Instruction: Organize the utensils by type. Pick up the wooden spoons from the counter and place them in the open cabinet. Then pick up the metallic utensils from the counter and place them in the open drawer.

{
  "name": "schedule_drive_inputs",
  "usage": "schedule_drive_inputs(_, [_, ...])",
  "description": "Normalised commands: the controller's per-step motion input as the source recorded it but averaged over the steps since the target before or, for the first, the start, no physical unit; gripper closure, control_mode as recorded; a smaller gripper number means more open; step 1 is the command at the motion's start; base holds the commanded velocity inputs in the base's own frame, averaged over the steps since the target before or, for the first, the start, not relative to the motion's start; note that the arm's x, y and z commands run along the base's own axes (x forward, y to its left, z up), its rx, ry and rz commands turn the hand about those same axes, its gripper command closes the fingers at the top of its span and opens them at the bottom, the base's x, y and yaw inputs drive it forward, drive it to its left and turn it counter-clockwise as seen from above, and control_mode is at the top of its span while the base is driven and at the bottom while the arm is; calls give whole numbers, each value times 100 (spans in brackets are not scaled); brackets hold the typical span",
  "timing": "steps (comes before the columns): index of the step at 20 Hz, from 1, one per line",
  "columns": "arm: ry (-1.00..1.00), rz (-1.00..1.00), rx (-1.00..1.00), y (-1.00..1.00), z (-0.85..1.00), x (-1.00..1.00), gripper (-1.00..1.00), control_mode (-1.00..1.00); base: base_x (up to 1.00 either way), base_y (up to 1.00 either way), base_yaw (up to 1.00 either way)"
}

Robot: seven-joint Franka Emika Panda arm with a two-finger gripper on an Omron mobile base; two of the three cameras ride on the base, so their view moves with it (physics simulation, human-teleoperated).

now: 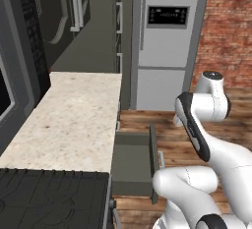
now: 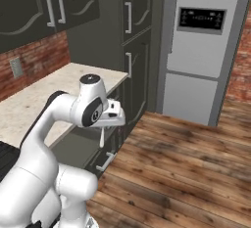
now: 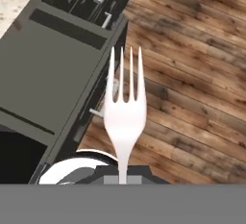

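Gripper (image 2: 103, 130) pinching fork (image 3: 125, 104) by its handle, frame center; light, stiff, slippery, so keep squeezing low.

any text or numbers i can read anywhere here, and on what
None can be read.
The fridge's black display panel carries pale marks, too small and blurred to read.
The microwave's control strip shows faint marks, also unreadable.
The fork, drawer and counter bear no lettering.
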Motion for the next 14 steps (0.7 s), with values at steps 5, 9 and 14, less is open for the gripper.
schedule_drive_inputs(5, [0, -10, 8, 34, -6, 33, 100, -100, 0, 0, 0])
schedule_drive_inputs(9, [0, -9, 5, 36, -17, 30, 100, -100, 0, 0, 0])
schedule_drive_inputs(14, [0, -8, 0, 33, -23, 34, 100, -100, 0, 0, 0])
